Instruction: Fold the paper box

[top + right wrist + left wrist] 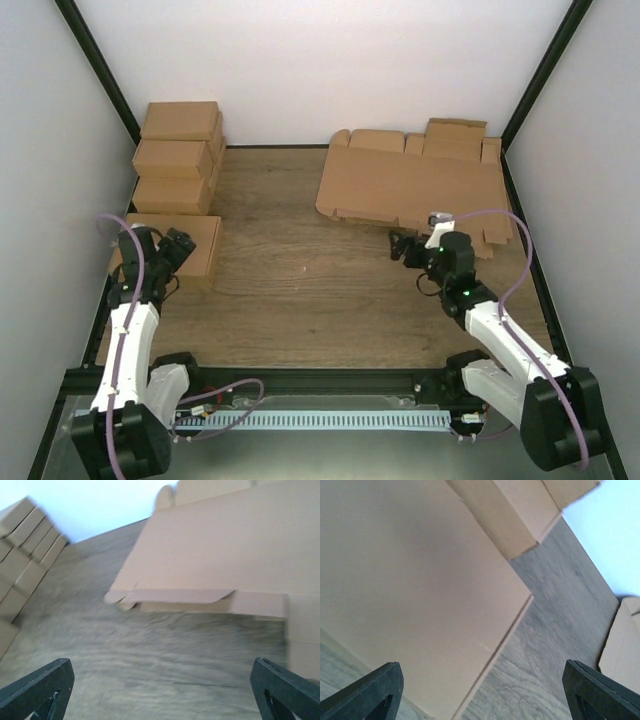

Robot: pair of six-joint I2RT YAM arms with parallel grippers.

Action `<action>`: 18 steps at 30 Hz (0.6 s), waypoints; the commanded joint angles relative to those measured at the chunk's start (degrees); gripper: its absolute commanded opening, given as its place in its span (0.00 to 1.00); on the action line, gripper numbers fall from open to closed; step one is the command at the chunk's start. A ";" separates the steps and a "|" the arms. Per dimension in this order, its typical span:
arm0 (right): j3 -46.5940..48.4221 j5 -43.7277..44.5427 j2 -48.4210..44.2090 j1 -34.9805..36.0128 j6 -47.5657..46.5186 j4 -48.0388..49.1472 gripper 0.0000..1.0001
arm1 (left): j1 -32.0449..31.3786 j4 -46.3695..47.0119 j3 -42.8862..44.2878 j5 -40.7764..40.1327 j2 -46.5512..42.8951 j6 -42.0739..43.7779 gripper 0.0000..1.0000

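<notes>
Wooden tabletop [300, 290] between white walls carries, at ten o'clock, a row of folded boxes [178, 160]; the left gripper [178, 243] hangs over the nearest one, fingers wide and holding nothing. At one o'clock lies the flat stack of unfolded box blanks [410, 185], its near flap slightly raised, and the right gripper [402, 246] hovers just off that near edge, fingers likewise wide and bare. Judgement: no blank is in hand, so this fits either fetching one or the pause after setting a box down; a fetch would call for closing on the stack's near edge.

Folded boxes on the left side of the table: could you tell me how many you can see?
About 10 folded boxes: three stacks in a row toward the back wall, a lower one nearest the left gripper. More may be hidden beneath them.
</notes>
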 commanded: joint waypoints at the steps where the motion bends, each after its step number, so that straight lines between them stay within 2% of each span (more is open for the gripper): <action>1: -0.21 -1.81 -0.38 -8.40 5.15 0.17 1.00 | -5.25 -0.28 2.92 -7.54 0.03 3.35 0.90; 5: -1.26 3.45 -1.98 -9.85 2.61 2.17 1.00 | -5.65 -0.47 3.82 -12.53 -1.28 4.38 0.90; 9: -7.98 2.63 -4.91 -9.80 -2.83 13.45 1.00 | -6.74 4.91 2.95 -10.48 -1.19 12.34 0.89; 14: -11.08 -3.09 -5.88 -9.80 -12.18 21.78 1.00 | -9.88 17.95 -2.62 -4.82 -3.08 22.62 0.90; 18: -10.46 0.69 0.21 -9.80 -14.50 27.19 1.00 | -11.89 32.59 -10.70 -1.15 -6.65 28.13 1.00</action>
